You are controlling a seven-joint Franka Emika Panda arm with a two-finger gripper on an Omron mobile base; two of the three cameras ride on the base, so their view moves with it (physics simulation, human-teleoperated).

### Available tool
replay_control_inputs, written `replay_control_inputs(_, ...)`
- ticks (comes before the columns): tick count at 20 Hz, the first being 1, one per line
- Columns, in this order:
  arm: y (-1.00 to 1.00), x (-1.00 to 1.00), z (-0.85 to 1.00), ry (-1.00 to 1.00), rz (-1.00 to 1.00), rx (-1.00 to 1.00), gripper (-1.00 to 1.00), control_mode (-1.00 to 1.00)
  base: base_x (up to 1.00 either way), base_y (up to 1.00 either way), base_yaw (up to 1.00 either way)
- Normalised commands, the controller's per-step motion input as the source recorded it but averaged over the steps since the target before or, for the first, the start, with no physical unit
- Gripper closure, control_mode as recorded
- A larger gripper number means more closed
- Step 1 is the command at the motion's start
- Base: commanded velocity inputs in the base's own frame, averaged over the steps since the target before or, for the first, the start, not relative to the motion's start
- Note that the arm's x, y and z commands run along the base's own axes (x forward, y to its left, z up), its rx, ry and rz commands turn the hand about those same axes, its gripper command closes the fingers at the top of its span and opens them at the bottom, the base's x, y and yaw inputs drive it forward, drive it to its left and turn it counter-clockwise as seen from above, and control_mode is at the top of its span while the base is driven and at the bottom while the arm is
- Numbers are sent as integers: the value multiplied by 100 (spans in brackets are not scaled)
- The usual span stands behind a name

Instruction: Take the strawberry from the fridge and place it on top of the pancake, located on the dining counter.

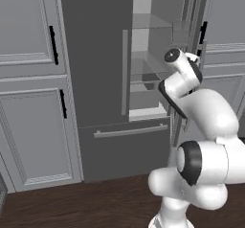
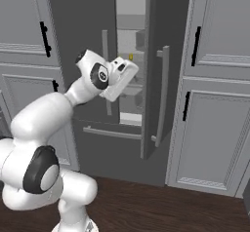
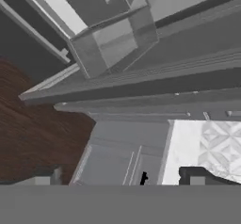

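Observation:
The dark grey fridge (image 1: 95, 54) stands ahead with its left door shut and its right door (image 2: 163, 55) swung open. Pale shelves (image 1: 148, 64) show inside. My hand (image 2: 122, 77) is raised at the opening, level with the middle shelves. In the hand view my gripper (image 3: 122, 178) is open, its two dark fingertips (image 3: 47, 177) far apart with nothing between them, looking along the open door and its bin (image 3: 113, 44). The strawberry is hidden. The pancake and the dining counter are out of view.
A small yellow item (image 2: 130, 56) sits on a shelf just past my hand. Light grey panelled cabinets (image 1: 28, 102) flank the fridge on both sides (image 2: 215, 104). The bottom drawer (image 1: 124, 148) is shut. Dark wood floor (image 2: 161, 206) lies in front.

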Motion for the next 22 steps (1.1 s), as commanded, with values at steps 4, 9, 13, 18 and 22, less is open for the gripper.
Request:
replay_control_inputs(4,0,70,0,51,26,-42,-100,-100,0,0,0)
replay_control_inputs(9,7,34,-26,51,23,-39,-100,-100,0,0,0)
replay_control_inputs(13,-6,1,-32,20,9,-16,-100,-100,0,0,0)
replay_control_inputs(18,-40,48,-9,11,5,-1,-100,-100,0,0,0)
replay_control_inputs(22,-25,68,0,7,15,-6,-100,-100,0,0,0)
